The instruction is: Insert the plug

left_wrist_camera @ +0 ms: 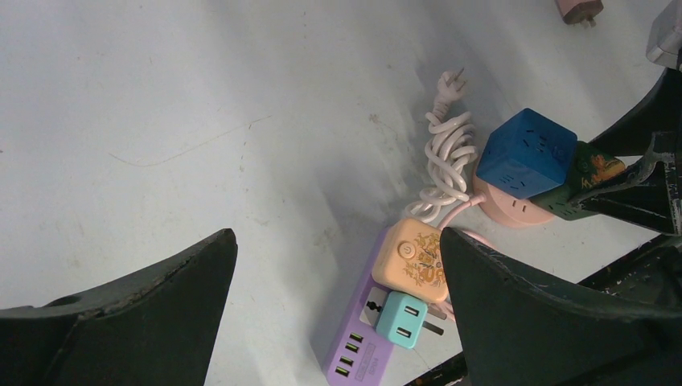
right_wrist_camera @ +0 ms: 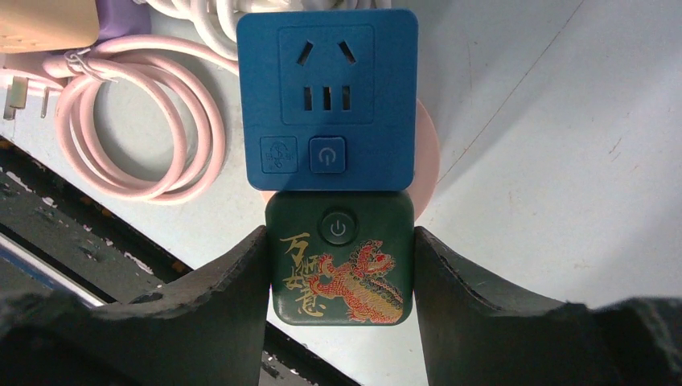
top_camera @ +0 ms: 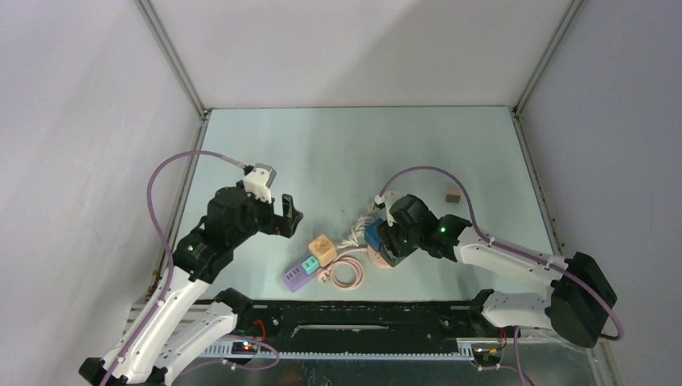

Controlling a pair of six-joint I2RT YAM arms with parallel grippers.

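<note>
My right gripper [right_wrist_camera: 340,269] is shut on a dark green cube adapter [right_wrist_camera: 340,257] with a gold and red dragon print and a power button. The adapter's far edge touches a blue cube socket [right_wrist_camera: 327,100], which sits on a round pink socket base [right_wrist_camera: 426,161]. The left wrist view shows the green adapter [left_wrist_camera: 591,173] beside the blue cube [left_wrist_camera: 527,153], over the pink base [left_wrist_camera: 515,211]. Its prongs are hidden. My left gripper [top_camera: 287,215] is open and empty, raised over the table left of the purple power strip [left_wrist_camera: 362,342].
The purple strip carries an orange cube adapter [left_wrist_camera: 418,261] and a teal USB plug [left_wrist_camera: 404,319]. A bundled white cable [left_wrist_camera: 449,153] with a plug [left_wrist_camera: 453,80] lies behind. A pink cable coil [right_wrist_camera: 137,129] lies near the front edge. A small brown adapter [top_camera: 452,193] sits far right.
</note>
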